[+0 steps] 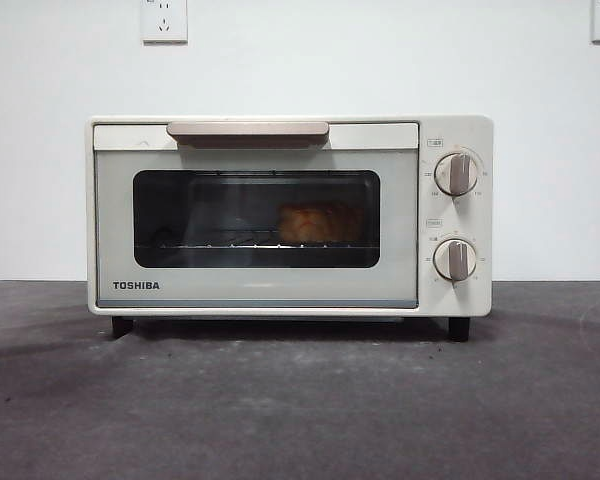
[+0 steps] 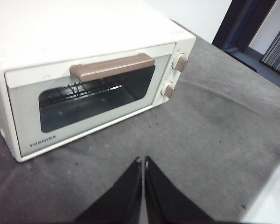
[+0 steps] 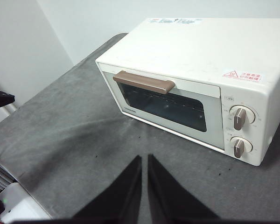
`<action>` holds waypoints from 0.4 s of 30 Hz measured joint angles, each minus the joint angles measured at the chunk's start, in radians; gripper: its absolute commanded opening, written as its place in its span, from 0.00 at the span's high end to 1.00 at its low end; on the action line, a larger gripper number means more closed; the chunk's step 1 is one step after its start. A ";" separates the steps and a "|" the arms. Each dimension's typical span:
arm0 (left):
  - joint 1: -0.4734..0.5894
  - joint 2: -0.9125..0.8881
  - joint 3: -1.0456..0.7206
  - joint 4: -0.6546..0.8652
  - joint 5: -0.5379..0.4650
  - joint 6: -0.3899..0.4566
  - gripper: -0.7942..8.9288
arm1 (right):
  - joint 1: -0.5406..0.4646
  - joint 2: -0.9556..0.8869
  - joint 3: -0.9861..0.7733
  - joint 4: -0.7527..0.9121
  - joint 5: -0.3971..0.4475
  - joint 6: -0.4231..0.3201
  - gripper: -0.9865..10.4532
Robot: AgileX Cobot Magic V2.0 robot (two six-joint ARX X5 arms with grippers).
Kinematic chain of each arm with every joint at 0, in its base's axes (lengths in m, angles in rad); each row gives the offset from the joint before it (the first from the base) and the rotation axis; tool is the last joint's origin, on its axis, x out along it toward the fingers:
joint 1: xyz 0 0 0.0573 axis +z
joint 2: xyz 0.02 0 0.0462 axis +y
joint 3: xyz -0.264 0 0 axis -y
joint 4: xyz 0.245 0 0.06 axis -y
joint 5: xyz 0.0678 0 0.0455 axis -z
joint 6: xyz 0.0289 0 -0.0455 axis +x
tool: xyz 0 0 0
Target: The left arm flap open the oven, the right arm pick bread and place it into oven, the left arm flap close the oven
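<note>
White wall with two sockets stands behind the grey table (image 1: pixel 300 400), and on that dark felt-like surface sits the oven (image 1: pixel 290 215), square to the front camera on its black feet. Its door is shut, the beige handle (image 1: pixel 248 130) lying flat along the top edge. Through the dark window I can make out the bread (image 1: pixel 318 223), resting on the wire rack (image 1: pixel 220 243) toward the right half of the cavity. So, as I judge it, all three steps look finished.

My left gripper (image 2: pixel 143 162) hangs above the bare table in front of the oven, jaws pressed together on nothing, well clear of the door. My right gripper (image 3: pixel 144 159) is likewise closed and empty, off to the other side and apart from the oven and its two knobs (image 3: pixel 240 116).

What could still go wrong is small, I think. From the left wrist view the door's upper edge looks flush with the body, but I cannot tell whether it has latched fully; if it only rests there, a spring could let it drop a little. The loaf sits off-centre on the rack, and I cannot see how near it lies to the side wall. If either arm swings low while retreating, a finger could catch the handle and tug the door open, or brush a knob and turn it. A high, slow withdrawal would avoid both.
</note>
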 measured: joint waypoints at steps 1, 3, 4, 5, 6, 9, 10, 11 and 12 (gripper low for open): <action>0.000 -0.016 -0.027 0.027 0.000 0.000 0.90 | 0.000 0.000 0.000 0.000 0.000 0.000 0.90; 0.003 -0.055 -0.096 0.095 0.000 0.000 0.90 | 0.000 0.000 0.000 0.000 0.000 0.000 0.90; 0.008 -0.076 -0.134 0.134 0.000 0.000 0.90 | 0.000 0.000 0.000 0.000 0.000 0.000 0.90; 0.016 -0.105 -0.188 0.182 -0.001 0.001 0.90 | 0.000 0.000 0.000 0.000 0.000 0.000 0.90; 0.024 -0.129 -0.227 0.217 -0.002 0.001 0.90 | 0.000 0.000 0.000 0.000 0.000 0.000 0.90; 0.051 -0.218 -0.367 0.352 -0.040 -0.004 0.90 | 0.000 0.000 0.000 0.000 0.000 0.000 0.90; 0.059 -0.244 -0.411 0.398 -0.067 -0.013 0.90 | 0.000 0.000 0.000 0.000 0.000 0.000 0.90; 0.066 -0.268 -0.456 0.444 -0.100 -0.026 0.90 | 0.000 0.000 0.000 0.000 0.000 0.000 0.90; 0.070 -0.285 -0.492 0.476 -0.130 -0.035 0.90 | 0.000 0.000 0.000 0.000 0.000 0.000 0.90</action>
